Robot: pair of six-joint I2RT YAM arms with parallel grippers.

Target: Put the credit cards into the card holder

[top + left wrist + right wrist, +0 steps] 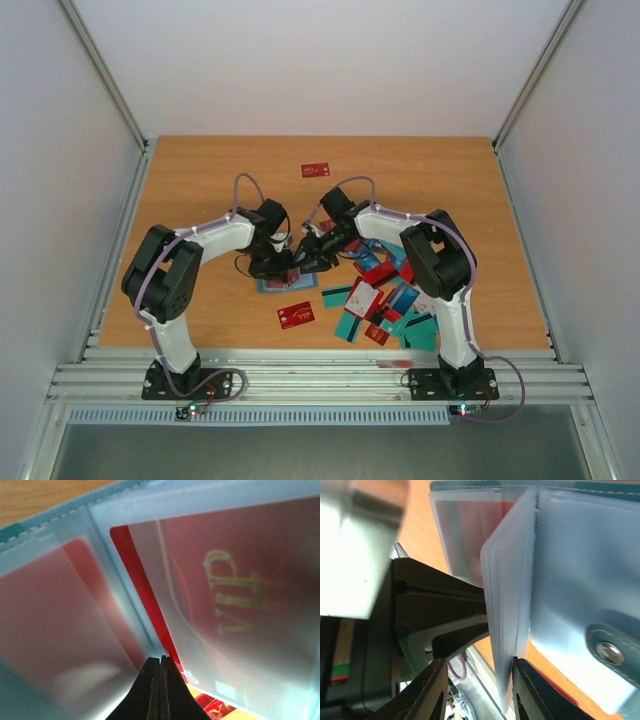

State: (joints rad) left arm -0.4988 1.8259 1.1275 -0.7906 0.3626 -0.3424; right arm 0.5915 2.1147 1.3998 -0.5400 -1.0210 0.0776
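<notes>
both grippers at the open card holder, mid-table

card holder [272,285] lies open on the table [200,180], just left of the credit cards [385,300] heap. left gripper [160,667]: fingers together, tips at the fold between two clear pockets; one pocket carries a red VIP card [240,580], its long edge running along the fold. right gripper [479,690]: jaws apart, straddling an upright bundle of pocket leaves [507,605]; one finger touches it, gap at the other. snap stud [609,652] on the flap beside the leaves. far red card [315,170] and near red card [295,315] lie apart from the heap. heap's near cards sit close to the table's near edge; open wood far and left.
</notes>
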